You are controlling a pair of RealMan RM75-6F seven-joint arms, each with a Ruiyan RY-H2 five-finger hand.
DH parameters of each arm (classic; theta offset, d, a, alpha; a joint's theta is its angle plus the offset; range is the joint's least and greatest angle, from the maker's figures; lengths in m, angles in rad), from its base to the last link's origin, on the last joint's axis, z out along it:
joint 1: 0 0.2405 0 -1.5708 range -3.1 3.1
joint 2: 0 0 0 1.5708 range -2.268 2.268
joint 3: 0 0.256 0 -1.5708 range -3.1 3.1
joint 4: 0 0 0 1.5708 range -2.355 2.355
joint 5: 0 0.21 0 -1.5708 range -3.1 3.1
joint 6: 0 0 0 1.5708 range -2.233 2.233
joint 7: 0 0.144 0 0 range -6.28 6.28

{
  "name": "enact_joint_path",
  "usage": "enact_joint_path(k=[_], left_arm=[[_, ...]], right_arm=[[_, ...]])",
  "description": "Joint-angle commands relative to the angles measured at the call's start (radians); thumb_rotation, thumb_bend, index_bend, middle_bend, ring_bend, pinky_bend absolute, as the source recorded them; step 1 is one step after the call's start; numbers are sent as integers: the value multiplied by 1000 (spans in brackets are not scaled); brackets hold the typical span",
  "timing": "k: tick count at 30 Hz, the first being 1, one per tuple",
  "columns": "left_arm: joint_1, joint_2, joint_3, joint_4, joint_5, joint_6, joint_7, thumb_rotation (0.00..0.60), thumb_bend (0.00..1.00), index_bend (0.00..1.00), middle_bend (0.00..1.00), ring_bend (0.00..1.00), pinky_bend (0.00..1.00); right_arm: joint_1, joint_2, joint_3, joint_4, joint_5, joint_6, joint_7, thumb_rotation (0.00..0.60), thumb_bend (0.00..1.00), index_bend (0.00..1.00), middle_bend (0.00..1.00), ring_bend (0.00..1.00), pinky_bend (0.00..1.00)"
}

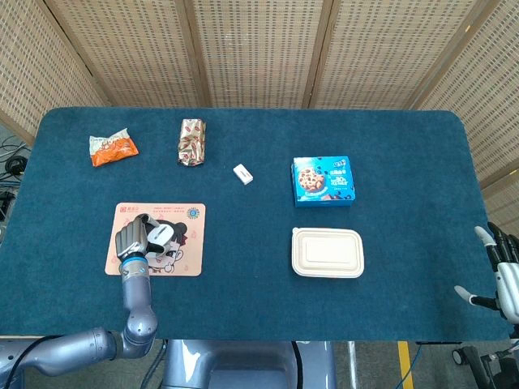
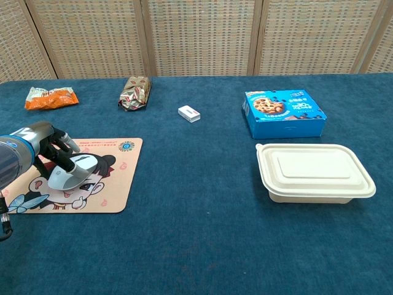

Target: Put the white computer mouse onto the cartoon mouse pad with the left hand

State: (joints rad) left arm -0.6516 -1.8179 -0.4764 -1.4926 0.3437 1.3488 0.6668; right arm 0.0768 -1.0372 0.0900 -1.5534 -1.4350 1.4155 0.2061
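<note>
**Mouse low over the pad**

From the head view, woven screens back our dark blue felt-covered table [image 1: 243, 308]. Our left hand [image 1: 131, 241] has opened its fingers around the white computer mouse [image 1: 159, 235] above the pink cartoon mouse pad [image 1: 190, 243]. Our right hand [image 1: 503, 275] idles off the table's edge, fingers spread, holding nothing.

From the chest view, the mouse sits low on the pad's printed face, apparently touching; we judge the hand is letting go of it.

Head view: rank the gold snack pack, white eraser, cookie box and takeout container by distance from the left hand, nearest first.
From the left hand:
1. gold snack pack, behind it
2. white eraser, behind, toward the middle
3. takeout container, across the table
4. cookie box, behind the container; 3 and 4 are nearly tied
</note>
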Motion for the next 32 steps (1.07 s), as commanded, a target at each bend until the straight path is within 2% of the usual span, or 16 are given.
enact_joint_path(k=[1,4,6,9,11,12,15,17,19,21,24,32], left_arm=[[11,14,-5,-26,-12,-3,-8,600,24,0,0,0,144],[20,29,-5,-55,-2,4,-23,600,22,0,0,0,81],[36,42,0,-90,55,26,-67,600,20,0,0,0,50],[84,96,31,-189,219,72,-168,600,15,0,0,0,16],[119,164,61,-258,332,56,-233,600,9,0,0,0,2],[143,229,93,-293,432,12,-296,600,5,0,0,0,0],[191,389,173,-311,622,-84,-401,600,0,0,0,0,0],[223,494,240,-282,766,-109,-452,600,0,0,0,0,0],[265,578,306,-248,916,-125,-599,600,0,0,0,0,0],[310,627,367,-176,1026,-89,-677,600,0,0,0,0,0],[365,654,423,-118,1079,-33,-671,600,0,0,0,0,0],[432,702,473,-128,1126,23,-745,600,0,0,0,0,0]], right_arm=[[1,0,0,-1,0,-2,2,600,0,0,0,0,0],[1,2,-3,-4,-3,-3,3,600,0,0,0,0,0],[1,1,-3,-4,-5,-2,1,600,0,0,0,0,0],[2,0,-6,-5,-8,-4,-3,600,0,0,0,0,0],[2,0,-7,-6,-10,-5,-3,600,0,0,0,0,0],[2,0,-8,-6,-11,-4,-3,600,0,0,0,0,0],[1,0,-7,-7,-12,1,-3,600,0,0,0,0,0],[0,0,-5,-6,-8,1,-2,600,0,0,0,0,0],[1,-1,-4,-4,-3,-1,-6,600,0,0,0,0,0],[1,-3,-2,-3,1,1,-13,600,0,0,0,0,0],[-2,-8,0,-2,2,11,-30,600,0,0,0,0,0],[-11,-11,5,-10,2,37,-62,600,0,0,0,0,0]])
